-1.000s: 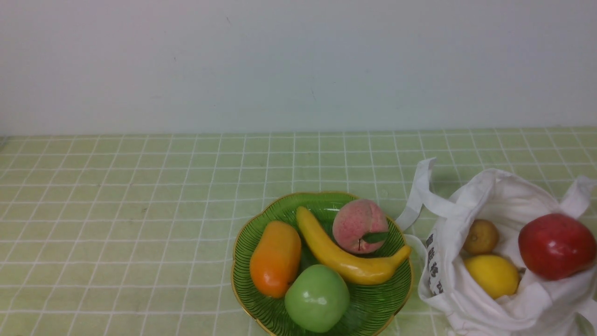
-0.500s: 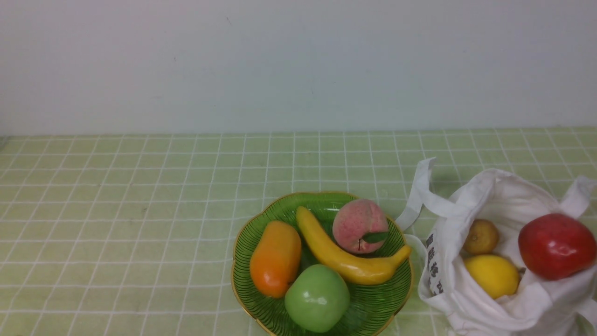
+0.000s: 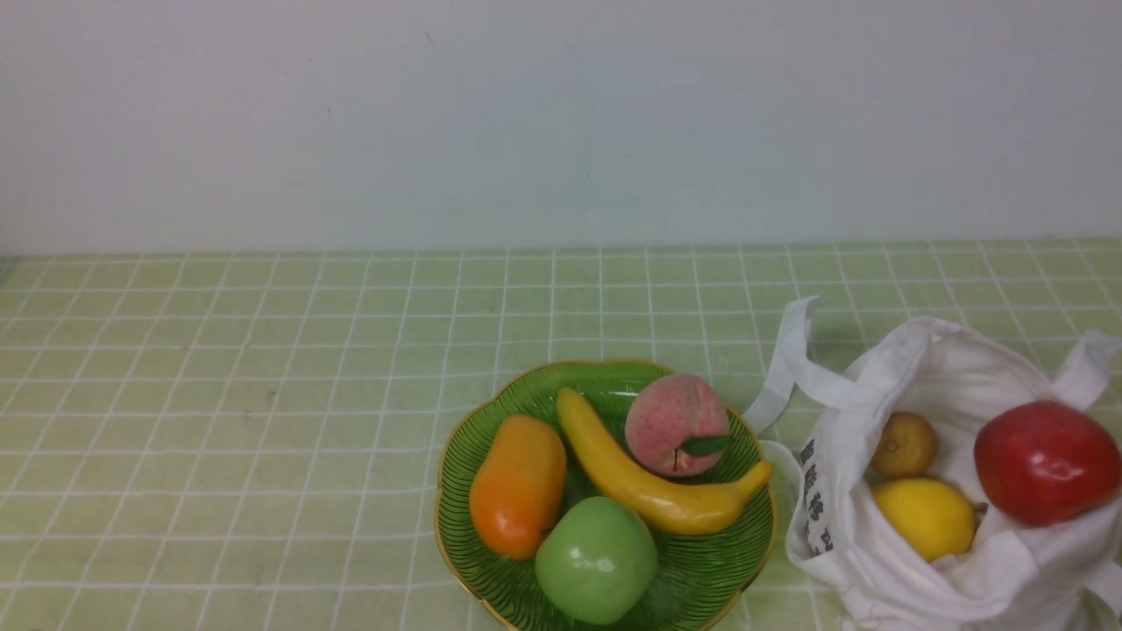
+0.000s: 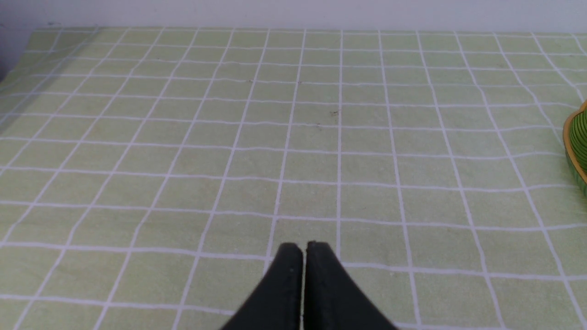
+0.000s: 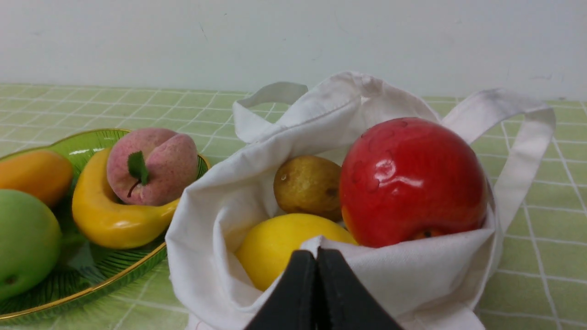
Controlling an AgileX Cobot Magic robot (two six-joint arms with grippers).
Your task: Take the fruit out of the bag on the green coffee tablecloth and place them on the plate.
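The bag [image 3: 877, 543] is of white cloth, with dark characters, and stands to the right of the green, gold-rimmed plate [image 3: 701, 587]. Inside it are a glossy red apple [image 3: 1046, 463], a yellow lemon [image 3: 925, 517] and a brownish round fruit [image 3: 905, 445]. The plate holds a curved yellow banana [image 3: 649, 491], a pink peach [image 3: 671, 421], an orange fruit [image 3: 519, 486] and a green fruit [image 3: 596, 561]. Left gripper [image 4: 304, 247] and right gripper [image 5: 317, 254] are both closed.

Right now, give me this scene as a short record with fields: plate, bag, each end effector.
plate: green, holding orange fruit, banana, peach, green apple
bag: white, holding brown fruit, lemon, red fruit
left end effector: shut, empty
right end effector: shut, empty
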